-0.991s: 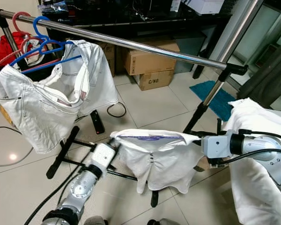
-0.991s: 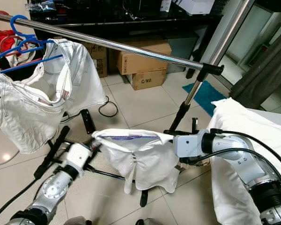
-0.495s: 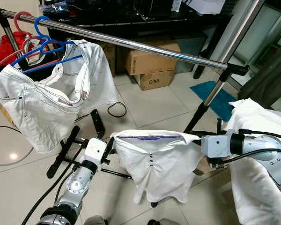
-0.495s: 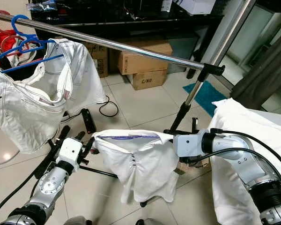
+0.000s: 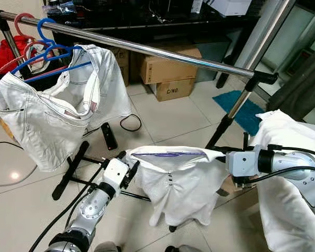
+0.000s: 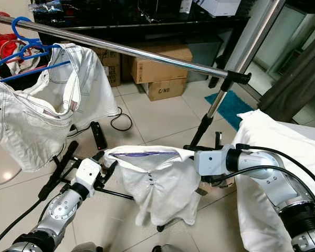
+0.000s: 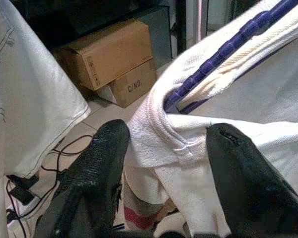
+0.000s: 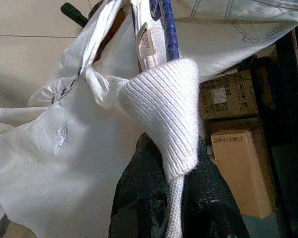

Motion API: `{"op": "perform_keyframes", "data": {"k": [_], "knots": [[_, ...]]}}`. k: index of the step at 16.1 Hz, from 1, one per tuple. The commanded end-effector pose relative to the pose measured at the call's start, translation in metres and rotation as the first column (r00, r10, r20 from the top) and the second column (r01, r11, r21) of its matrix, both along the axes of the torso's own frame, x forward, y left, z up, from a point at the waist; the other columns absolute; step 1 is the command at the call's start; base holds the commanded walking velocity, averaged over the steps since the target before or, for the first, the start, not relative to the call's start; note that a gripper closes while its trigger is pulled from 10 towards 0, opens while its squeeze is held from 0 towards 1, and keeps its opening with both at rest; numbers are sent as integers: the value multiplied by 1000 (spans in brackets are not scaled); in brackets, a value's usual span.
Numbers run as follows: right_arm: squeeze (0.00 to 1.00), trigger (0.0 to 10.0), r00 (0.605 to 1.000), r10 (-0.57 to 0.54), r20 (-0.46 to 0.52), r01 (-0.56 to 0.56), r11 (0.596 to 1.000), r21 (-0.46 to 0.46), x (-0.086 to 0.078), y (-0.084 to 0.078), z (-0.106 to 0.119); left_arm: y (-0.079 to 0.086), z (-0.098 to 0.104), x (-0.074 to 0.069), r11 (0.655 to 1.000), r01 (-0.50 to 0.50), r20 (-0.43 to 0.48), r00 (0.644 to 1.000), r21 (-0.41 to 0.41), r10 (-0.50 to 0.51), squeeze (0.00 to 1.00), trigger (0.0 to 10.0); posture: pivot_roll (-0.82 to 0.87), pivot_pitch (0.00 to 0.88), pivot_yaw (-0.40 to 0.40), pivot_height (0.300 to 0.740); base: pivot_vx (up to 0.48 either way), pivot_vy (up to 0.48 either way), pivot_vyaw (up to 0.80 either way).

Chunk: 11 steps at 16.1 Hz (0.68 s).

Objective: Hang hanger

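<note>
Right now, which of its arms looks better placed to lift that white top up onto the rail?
Probably the right. The right gripper is shut on the white top and its purple hanger, carrying them below the rail. The left gripper is open, its fingers either side of the other shoulder.

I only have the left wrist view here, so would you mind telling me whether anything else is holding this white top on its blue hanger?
Observer: Yes. The right gripper is shut on the far shoulder of the white top.
Operator: Thanks. Where is the rail relative to it?
Observer: The chrome rail runs above and beyond the top, apart from it.
Operator: Is the rail occupied?
Observer: At its left end, white shorts hang on a blue hanger.
</note>
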State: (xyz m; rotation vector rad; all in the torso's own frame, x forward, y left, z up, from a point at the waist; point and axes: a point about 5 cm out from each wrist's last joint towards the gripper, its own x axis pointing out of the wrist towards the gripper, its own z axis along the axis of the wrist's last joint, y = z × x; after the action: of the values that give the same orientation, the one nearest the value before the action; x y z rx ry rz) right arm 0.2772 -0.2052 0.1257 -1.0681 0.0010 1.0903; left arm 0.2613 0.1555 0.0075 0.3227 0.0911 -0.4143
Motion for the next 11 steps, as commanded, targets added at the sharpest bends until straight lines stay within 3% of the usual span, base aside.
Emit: {"op": "perform_keyframes", "data": {"k": [1, 5, 11], "knots": [[0, 0, 999, -1, 35, 0, 1000, 14, 3, 0, 11, 0, -3, -1, 1000, -14, -17, 1000, 3, 14, 0, 10000, 86, 39, -108, 740, 0, 0, 0], [0, 0, 999, 9, 42, -10, 1000, 23, 4, 4, 12, 7, 4, 8, 998, -58, -3, 998, 7, 58, 0, 10000, 88, 38, -107, 740, 0, 0, 0], [0, 0, 999, 12, 44, -13, 999, 39, 2, 6, 12, 1, 8, 15, 999, -17, 6, 1000, 31, 17, 0, 10000, 76, 34, -98, 740, 0, 0, 0]]}}
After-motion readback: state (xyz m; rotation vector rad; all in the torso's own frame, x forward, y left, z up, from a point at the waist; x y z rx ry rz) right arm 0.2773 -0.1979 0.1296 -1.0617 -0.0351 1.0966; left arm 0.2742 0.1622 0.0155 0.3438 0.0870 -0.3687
